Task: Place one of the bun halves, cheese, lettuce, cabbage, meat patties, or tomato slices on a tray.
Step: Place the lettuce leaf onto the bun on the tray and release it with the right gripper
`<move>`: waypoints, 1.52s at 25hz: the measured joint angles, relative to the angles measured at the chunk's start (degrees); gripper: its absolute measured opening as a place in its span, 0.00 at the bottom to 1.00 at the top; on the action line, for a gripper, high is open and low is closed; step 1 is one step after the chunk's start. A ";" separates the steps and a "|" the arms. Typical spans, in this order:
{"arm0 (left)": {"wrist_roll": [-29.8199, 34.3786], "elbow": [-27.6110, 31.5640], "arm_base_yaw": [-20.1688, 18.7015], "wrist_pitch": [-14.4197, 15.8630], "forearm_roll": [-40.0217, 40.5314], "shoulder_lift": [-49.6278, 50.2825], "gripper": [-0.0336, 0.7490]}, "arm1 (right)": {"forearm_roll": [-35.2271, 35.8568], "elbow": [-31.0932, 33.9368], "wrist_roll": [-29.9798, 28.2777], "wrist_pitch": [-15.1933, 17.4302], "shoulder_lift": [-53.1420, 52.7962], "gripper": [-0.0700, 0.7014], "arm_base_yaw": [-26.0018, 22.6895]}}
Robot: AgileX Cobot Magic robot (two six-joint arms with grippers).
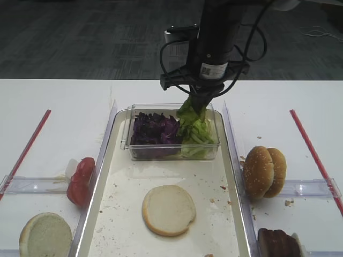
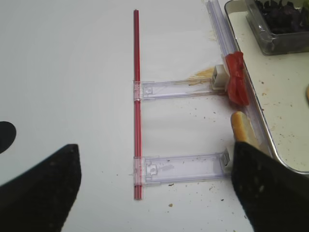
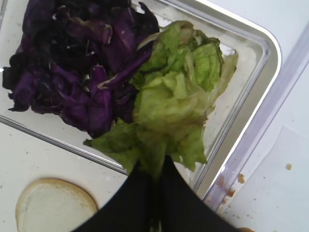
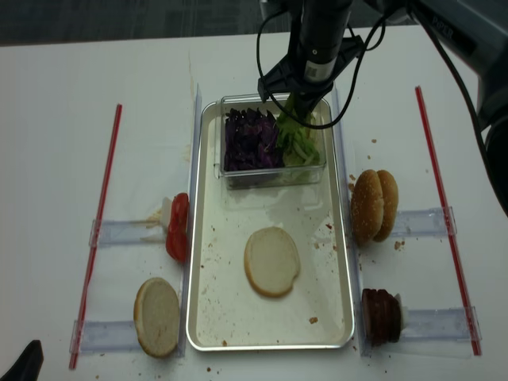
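My right gripper [image 1: 199,104] [image 3: 157,174] [image 4: 298,103] is shut on a piece of lettuce [image 1: 193,126] [image 3: 174,101] [image 4: 295,131], which hangs over the right end of the clear box. Purple cabbage [image 1: 154,129] [image 3: 72,72] fills the box's left part. On the tray [image 1: 123,214] [image 4: 230,317] lies one bun half [image 1: 168,210] [image 4: 271,261], cut face up. Another bun half [image 1: 45,235] and tomato slices [image 1: 80,181] [image 2: 236,79] stand left of the tray. Sesame bun halves [image 1: 263,172] and meat patties [image 1: 278,243] stand to its right. My left gripper [image 2: 157,147] is open above the table at the left. Cheese is out of view.
The clear plastic box [image 1: 214,144] [image 4: 270,178] sits at the tray's far end. Red strips [image 1: 27,144] [image 1: 313,152] run along both sides of the table. Clear plastic holders [image 2: 178,89] [image 2: 183,169] lie between the strips and the tray. Crumbs speckle the tray.
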 joint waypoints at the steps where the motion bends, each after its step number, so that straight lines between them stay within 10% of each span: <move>1: 0.00 0.00 0.00 0.00 0.00 0.00 0.83 | 0.00 0.00 0.00 0.00 0.00 0.17 0.02; 8: 0.00 0.00 0.00 0.00 0.00 0.00 0.83 | -1.51 2.77 0.00 0.00 -6.49 0.17 2.71; 22: 0.00 0.00 0.00 0.00 0.00 0.00 0.83 | -1.76 30.39 0.00 -1.85 -23.52 0.17 4.44; 38: 0.00 0.00 0.00 0.00 0.00 0.00 0.83 | 0.35 31.85 -0.25 -7.93 -22.90 0.17 14.70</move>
